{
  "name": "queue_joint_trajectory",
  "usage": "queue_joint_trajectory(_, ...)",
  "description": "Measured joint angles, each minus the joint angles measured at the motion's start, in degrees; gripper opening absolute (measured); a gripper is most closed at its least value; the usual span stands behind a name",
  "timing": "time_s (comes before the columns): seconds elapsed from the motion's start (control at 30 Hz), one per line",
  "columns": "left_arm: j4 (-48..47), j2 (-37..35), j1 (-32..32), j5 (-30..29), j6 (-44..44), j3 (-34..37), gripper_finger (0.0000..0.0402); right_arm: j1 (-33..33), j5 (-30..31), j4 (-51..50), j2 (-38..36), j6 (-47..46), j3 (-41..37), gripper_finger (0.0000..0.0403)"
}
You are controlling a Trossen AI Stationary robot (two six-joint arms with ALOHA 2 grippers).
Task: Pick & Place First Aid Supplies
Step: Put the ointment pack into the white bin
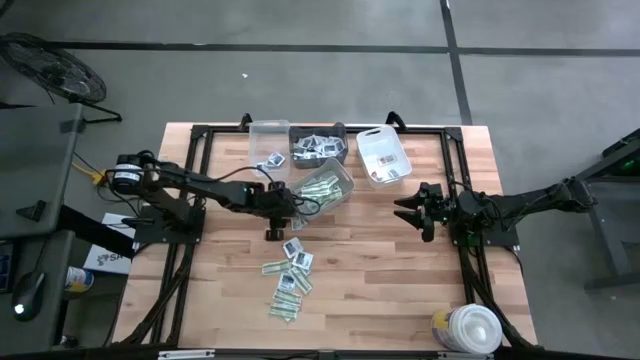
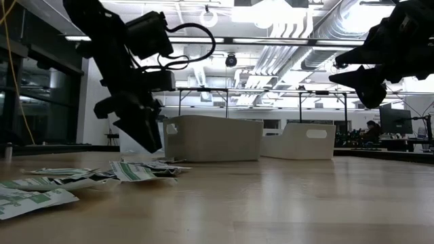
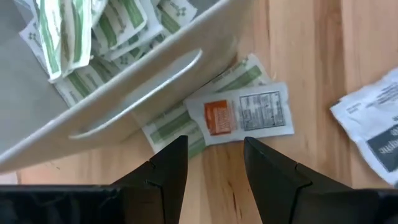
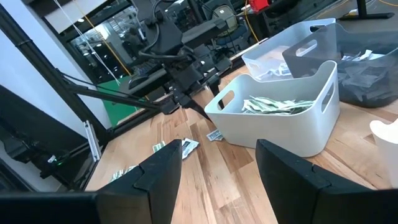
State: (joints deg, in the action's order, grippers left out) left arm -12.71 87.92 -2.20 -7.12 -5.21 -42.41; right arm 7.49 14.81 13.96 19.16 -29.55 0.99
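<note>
Loose packets (image 1: 288, 280) lie on the table (image 1: 390, 270) before four bins (image 1: 325, 160).

The left gripper (image 3: 214, 163) hangs above the wooden table (image 3: 305, 56) with its two dark fingers (image 3: 166, 171) parted and nothing between them. Just beyond the fingertips lies a white packet with an orange patch (image 3: 242, 114), overlapping green-and-white strip packets (image 3: 168, 124) that reach under a white bin (image 3: 137, 74) filled with more green-and-white packets (image 3: 93, 31). Another white packet with dark print (image 3: 373, 127) lies apart.

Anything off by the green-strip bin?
Two packets lie half under the bin's edge: an orange-and-white one over a green-striped one. The bin also sits askew to the other bins. The left gripper hovers open over them.
</note>
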Motion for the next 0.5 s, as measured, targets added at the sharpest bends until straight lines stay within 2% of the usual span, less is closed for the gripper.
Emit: queue_joint_trajectory(0.5,1.2,1.5,0.0,-0.8,1.1,0.0,0.0154,0.0,0.0,0.0,0.0,0.0,0.0,0.02)
